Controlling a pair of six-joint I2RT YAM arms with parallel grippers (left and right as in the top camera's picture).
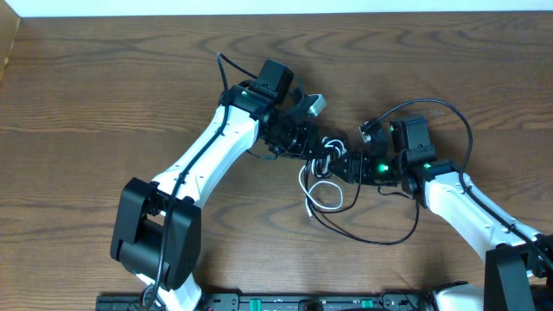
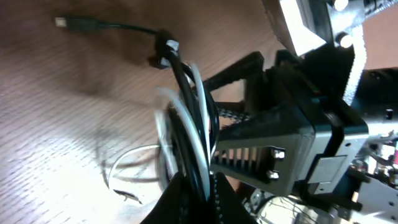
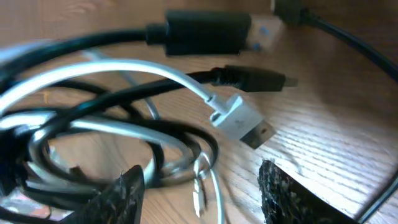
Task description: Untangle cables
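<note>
A tangle of black and white cables point(image 1: 321, 173) hangs from my left gripper above the wooden table at the middle, with loops trailing toward the front. My left gripper point(image 1: 313, 149) is shut on a bundle of black and white cables point(image 2: 193, 118), which runs up between its fingers point(image 2: 205, 190). A small black plug point(image 2: 73, 23) sticks out at the bundle's far end. My right gripper point(image 1: 346, 166) is open just right of the tangle. Its fingers point(image 3: 202, 193) straddle the looped cables point(image 3: 124, 134). A white USB plug point(image 3: 239, 121) and a black USB plug point(image 3: 205, 31) lie ahead of it.
The wooden table point(image 1: 104, 104) extends on all sides. A black cable loop point(image 1: 380, 235) lies in front of the right arm. A thick black wire point(image 1: 458, 121) arches over the right arm. The right gripper body point(image 2: 292, 130) fills the left wrist view's right side.
</note>
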